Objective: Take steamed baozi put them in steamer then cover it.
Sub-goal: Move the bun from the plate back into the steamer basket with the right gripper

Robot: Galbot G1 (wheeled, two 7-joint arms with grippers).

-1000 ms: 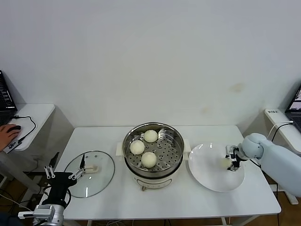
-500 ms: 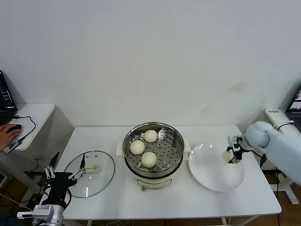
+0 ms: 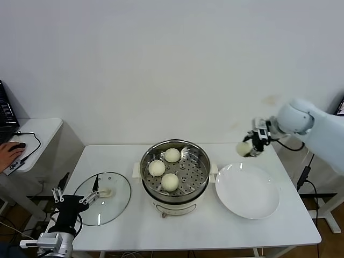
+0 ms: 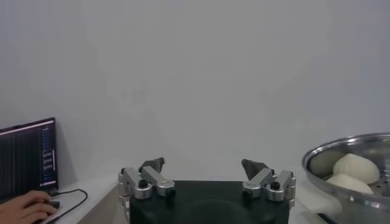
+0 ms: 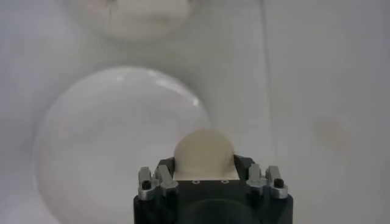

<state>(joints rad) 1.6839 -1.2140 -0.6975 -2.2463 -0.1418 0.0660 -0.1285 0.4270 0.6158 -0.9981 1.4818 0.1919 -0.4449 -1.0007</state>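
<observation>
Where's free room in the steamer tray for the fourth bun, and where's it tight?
Free: the steamer tray's right side, bordered by its rim and the three baozi. Crowded: the tray's left and middle. The plate is bare. The right end effector holds the fourth bun above the plate's far edge. The left end effector is open at the lid.

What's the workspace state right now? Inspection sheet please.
Surface: white table, plate bare.
Job's things: three baozi in the steamer; fourth baozi held above the table's far edge; cover flat on the table at the left.
Clutter: nothing seen.
Grippers: right gripper shut on the fourth baozi; left gripper open, raised near the cover.
Cables: mouse cable on the side desk.
Surroundings: person's hand on a mouse, laptop.
</observation>
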